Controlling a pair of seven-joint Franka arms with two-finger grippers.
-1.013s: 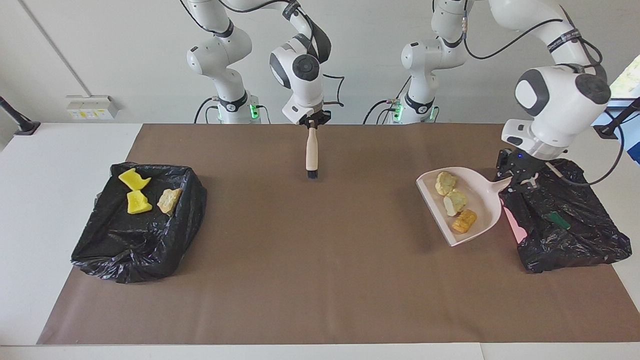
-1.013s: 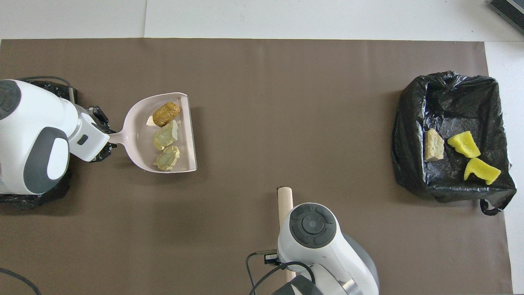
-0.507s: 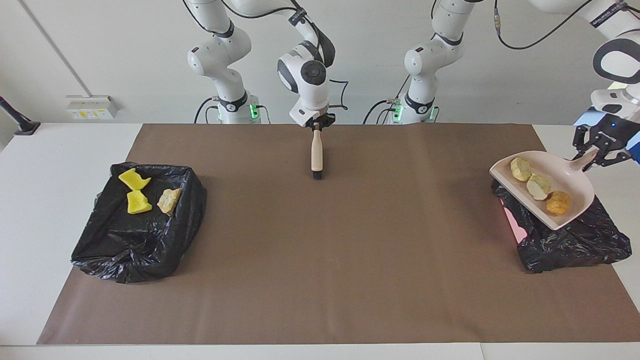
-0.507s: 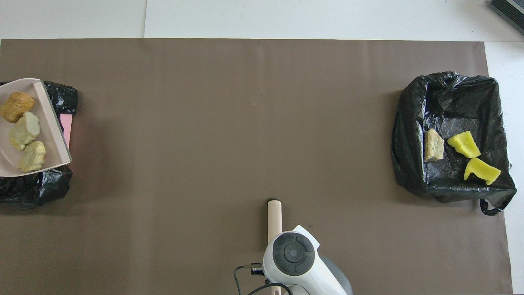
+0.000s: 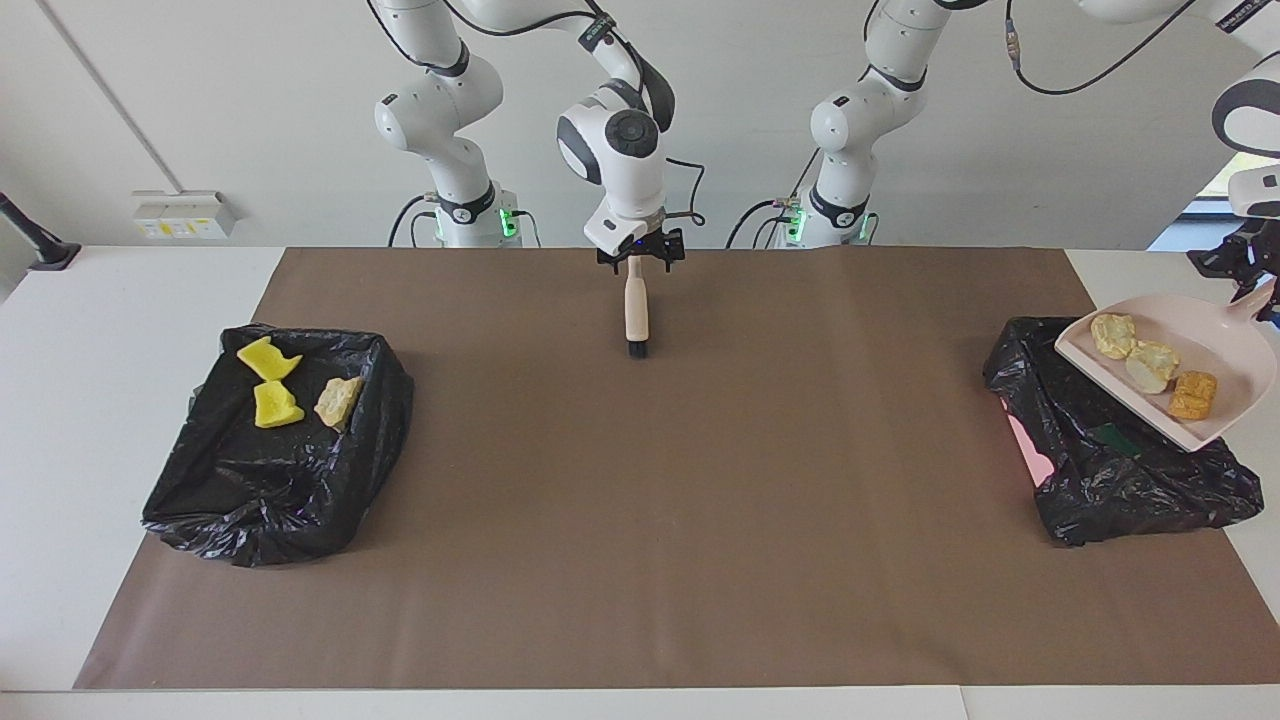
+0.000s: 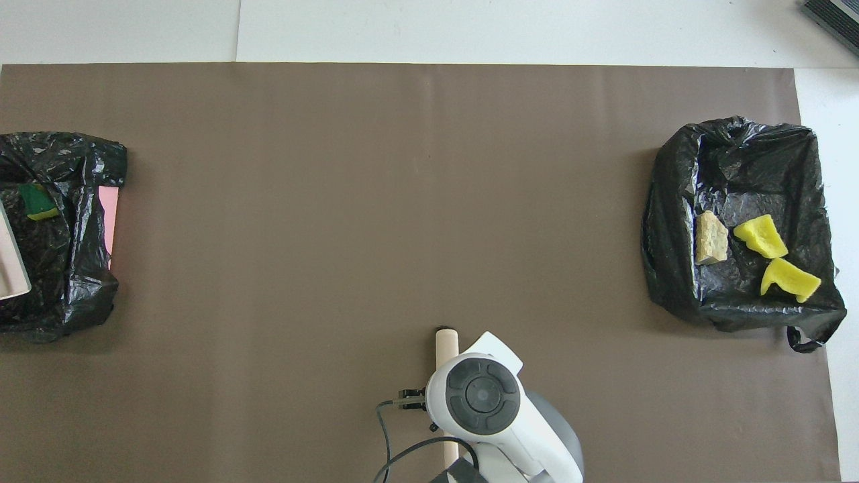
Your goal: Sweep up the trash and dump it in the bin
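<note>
Over the black bin at the left arm's end, three scraps are carried in a pink dustpan, its handle clamped by the left claw; tipping is needed next. By the brush, the right claw seemingly stands apart.

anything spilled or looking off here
Nothing spilled. The dustpan hangs tilted over the bin at the left arm's end, three chunks inside. That bin's black liner leaves a pink patch bare.

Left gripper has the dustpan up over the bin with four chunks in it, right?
Not quite: the dustpan holds three chunks, not four, as the facing view shows. The left gripper does hold it up over the bin.
</note>
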